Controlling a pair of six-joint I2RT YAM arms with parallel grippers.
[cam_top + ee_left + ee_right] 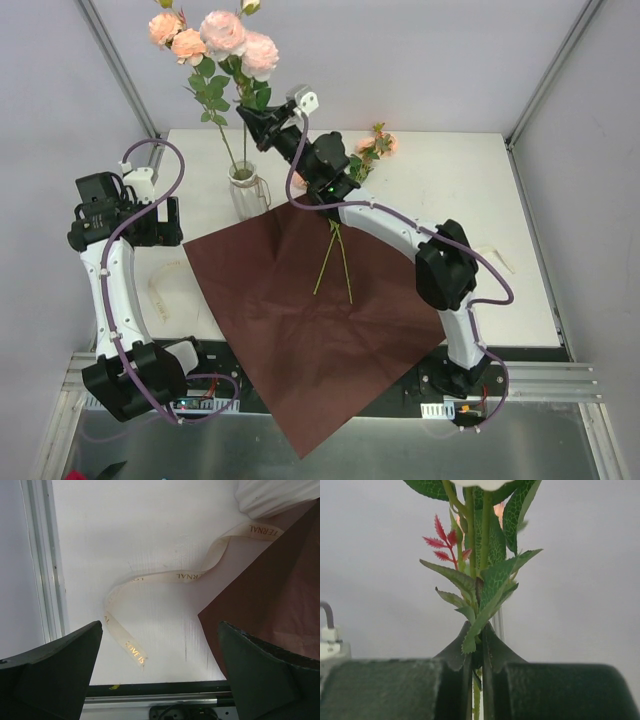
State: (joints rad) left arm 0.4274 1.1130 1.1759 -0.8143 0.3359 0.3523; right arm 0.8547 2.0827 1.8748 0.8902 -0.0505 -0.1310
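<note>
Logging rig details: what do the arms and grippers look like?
Left arm and right arm: white links, bulky black joints, a purple cable looped along each. A green light glows on the right arm. Left gripper and right gripper have dark, wedge-shaped fingers.

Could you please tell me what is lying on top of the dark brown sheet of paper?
Two thin green flower stems lie on the dark brown paper sheet. Their upper ends run under the white right arm, and a pink-orange bloom with leaves shows past it.
</note>
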